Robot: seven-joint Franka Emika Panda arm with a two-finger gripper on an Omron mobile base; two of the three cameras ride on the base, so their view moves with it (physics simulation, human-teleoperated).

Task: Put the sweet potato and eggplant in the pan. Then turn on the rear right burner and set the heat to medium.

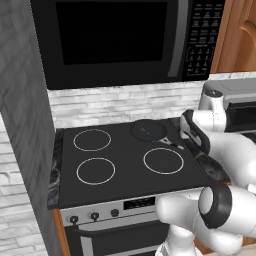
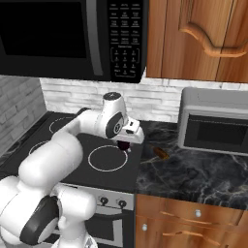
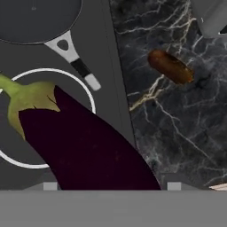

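Note:
My gripper (image 2: 124,143) is shut on the eggplant (image 3: 84,146), a glossy dark purple piece with a green cap, held just above the front right ring of the cooktop. The pan (image 1: 148,130) sits empty at the rear right of the cooktop and covers the rear right burner; its handle (image 3: 73,60) points toward the counter. In the hand view the pan (image 3: 35,17) lies beyond the eggplant's stem end. The sweet potato (image 2: 161,153), a reddish-brown lump, lies on the dark marble counter (image 2: 193,174) right of the stove, and the hand view also shows this sweet potato (image 3: 170,66).
Three bare white rings mark the other zones, such as the front right one (image 1: 163,160). Knobs (image 1: 74,219) line the stove's front panel. A toaster oven (image 2: 215,121) stands on the counter at right. A microwave (image 1: 125,40) hangs overhead, and a grey wall (image 1: 20,125) closes the left.

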